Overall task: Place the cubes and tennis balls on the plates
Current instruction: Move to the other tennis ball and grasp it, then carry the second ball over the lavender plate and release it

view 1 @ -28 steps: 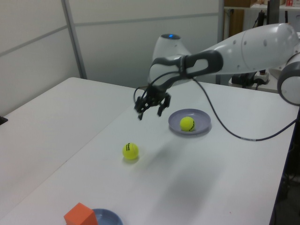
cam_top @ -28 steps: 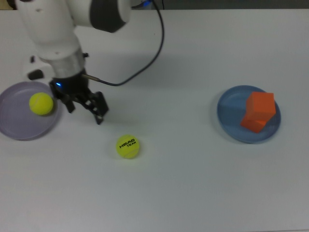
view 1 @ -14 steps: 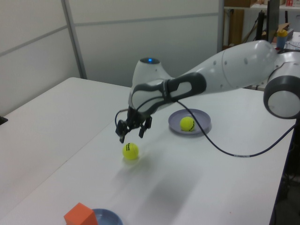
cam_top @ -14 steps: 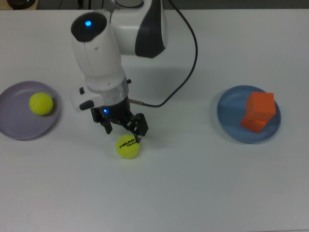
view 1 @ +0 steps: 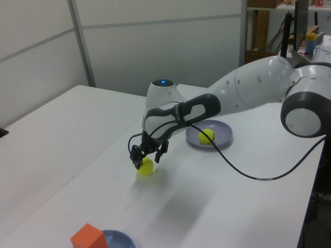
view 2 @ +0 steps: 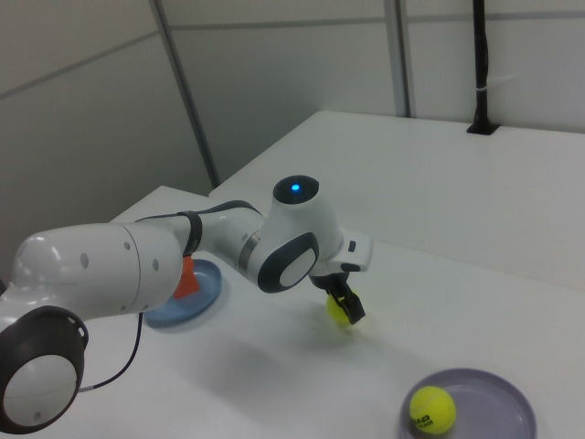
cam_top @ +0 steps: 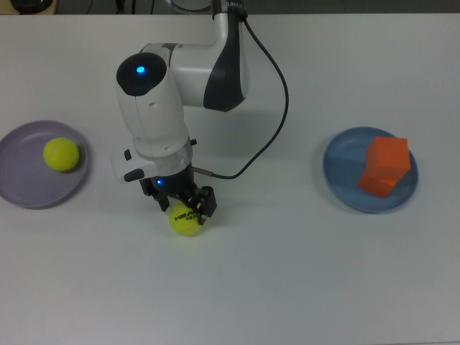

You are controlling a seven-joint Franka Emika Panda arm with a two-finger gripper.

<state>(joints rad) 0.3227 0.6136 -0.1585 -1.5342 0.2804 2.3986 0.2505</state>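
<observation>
top view: the gripper (cam_top: 184, 206) straddles the lettered tennis ball (cam_top: 185, 220) on the table (cam_top: 287, 287), fingers spread either side, not clamped. next: close, lift, and carry it to the lavender plate (cam_top: 21, 188), well apart.

White arm (cam_top: 187, 68), seemingly black claw (cam_top: 184, 204)

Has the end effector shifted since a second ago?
Yes. In the top view the end effector has left the lavender plate and travelled toward the top view's right, now down around the lettered tennis ball.
</observation>
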